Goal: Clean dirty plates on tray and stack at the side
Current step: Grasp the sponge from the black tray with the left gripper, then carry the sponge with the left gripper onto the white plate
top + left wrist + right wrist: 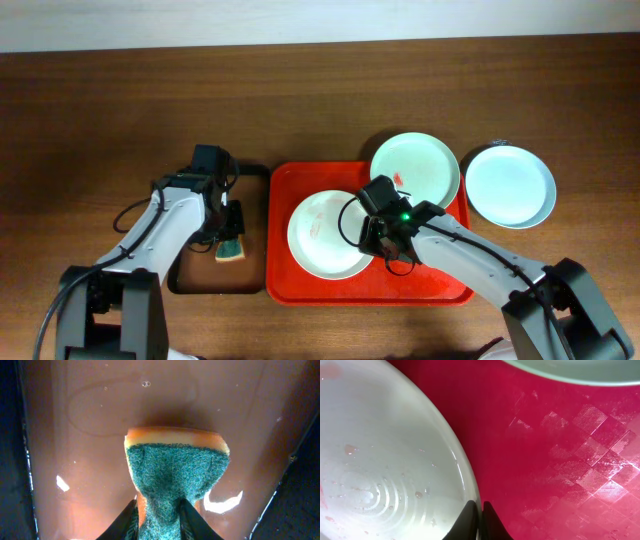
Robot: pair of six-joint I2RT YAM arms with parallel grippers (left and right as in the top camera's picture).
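Dark wooden table (100, 100) carries a red rectangular plastic tray (285, 190). On its left half sits a round white plate (315, 240), right rim pinched by the right gripper (479, 507). Left of the tray, the left gripper (159, 505) clamps a green sponge (175, 470), so wiping likely means reaching rightward.

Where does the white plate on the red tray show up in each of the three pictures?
Overhead: white plate lies mid-picture on the red tray.
Left wrist: not in it; only a sponge and a brown tray.
Right wrist: it fills the left half, its rim pinched by the right pincer.
Shared landmark: the red tray, seen overhead and from the right wrist.
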